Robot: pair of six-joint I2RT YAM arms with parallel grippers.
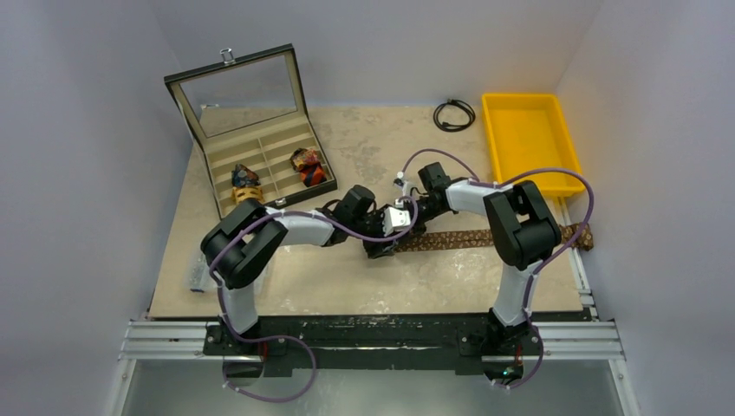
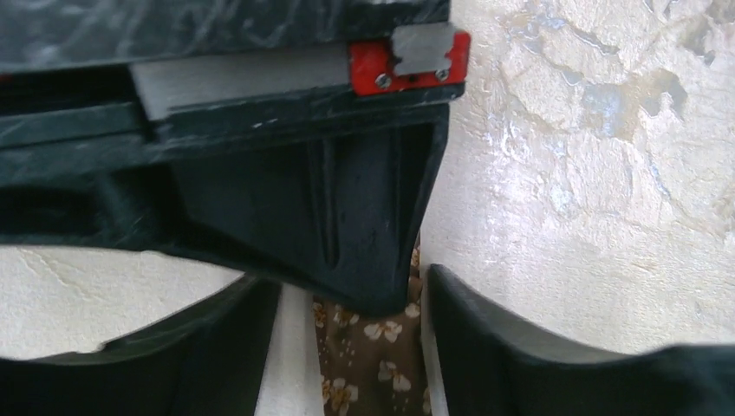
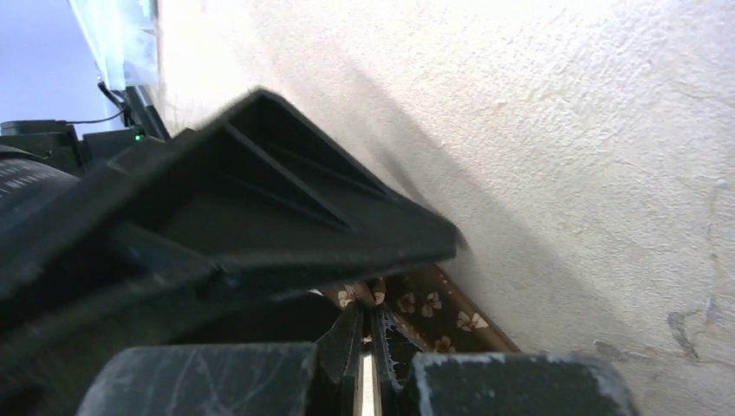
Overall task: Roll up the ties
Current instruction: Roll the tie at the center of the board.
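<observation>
We see the brown tie [image 1: 472,237] lying flat across the counter [image 1: 364,286], from the middle to the right edge. Our left hand [image 2: 355,338] stands spread astride its left end; our right hand [image 3: 367,316] pinches it there.

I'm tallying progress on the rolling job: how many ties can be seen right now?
5. Four rolled ones sit in the open box: a blue and a yellow one left, two red-orange ones right. One brown tie lies unrolled across the table. More may be hidden.
</observation>
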